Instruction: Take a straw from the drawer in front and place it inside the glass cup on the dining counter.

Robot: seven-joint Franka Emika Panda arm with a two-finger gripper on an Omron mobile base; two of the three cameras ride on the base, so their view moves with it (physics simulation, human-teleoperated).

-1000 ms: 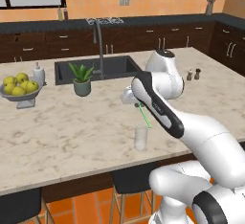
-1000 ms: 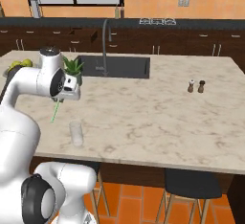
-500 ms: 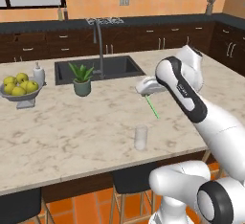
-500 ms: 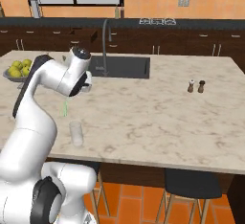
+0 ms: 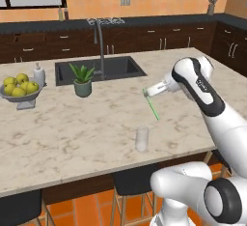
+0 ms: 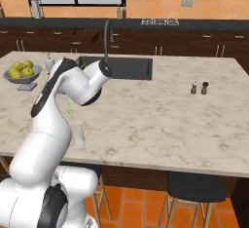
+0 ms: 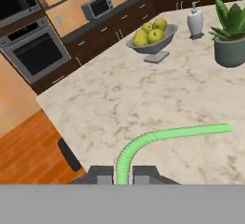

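My gripper (image 5: pixel 145 92) is shut on the bent top of the thin light-green straw (image 5: pixel 153 106), which hangs slanting down over the beige dining counter (image 5: pixel 62 133). The clear glass cup (image 5: pixel 141 138) stands upright near the counter's front edge, just below and slightly left of the straw's lower tip, not touching it. From the right base view the straw (image 6: pixel 69 109) shows beside my arm, above the glass cup (image 6: pixel 78 135). In the hand view the straw (image 7: pixel 162 135) curves out from between my gripper (image 7: pixel 122 175) fingertips. The drawer is out of view.
A bowl of fruit (image 5: pixel 19 92) and a soap bottle (image 5: pixel 39 75) stand at the counter's left. A potted plant (image 5: pixel 82 81) sits by the dark sink (image 5: pixel 99 70) with its faucet (image 5: pixel 99 36). Salt and pepper shakers (image 6: pixel 199 87) stand far right. Stools (image 6: pixel 194 188) line the front.
My arm's elbow has swung out to the right and the hand has turned. The straw stays gripped and has shifted a little right, slanting more above the glass.
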